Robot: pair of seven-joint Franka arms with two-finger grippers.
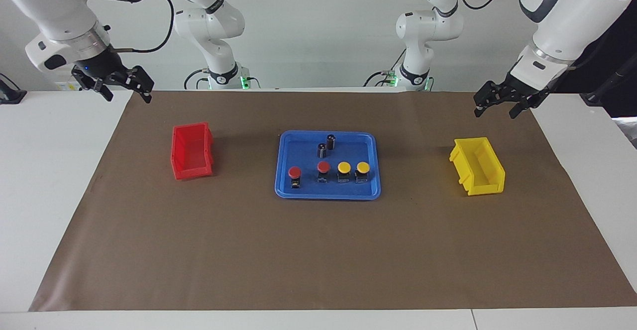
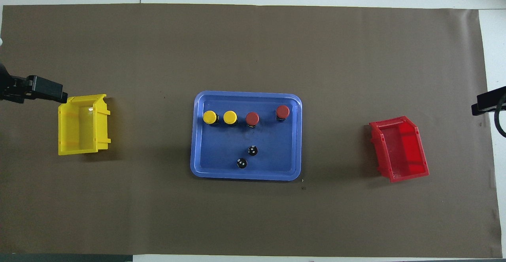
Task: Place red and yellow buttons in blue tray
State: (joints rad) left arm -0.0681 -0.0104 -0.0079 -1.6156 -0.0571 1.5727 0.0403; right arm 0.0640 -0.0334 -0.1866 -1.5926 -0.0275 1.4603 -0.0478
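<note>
Four buttons are seen standing in the blue tray — judged light, rigid, best gripped at the bases. Left hand and right hand — both spread, empty.

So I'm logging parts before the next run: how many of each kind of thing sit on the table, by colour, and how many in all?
Red buttons: 2
Yellow buttons: 2
Dark capless cylinders: 2
Blue tray: 1
Red bin: 1
Yellow bin: 1
Total: 9
</note>
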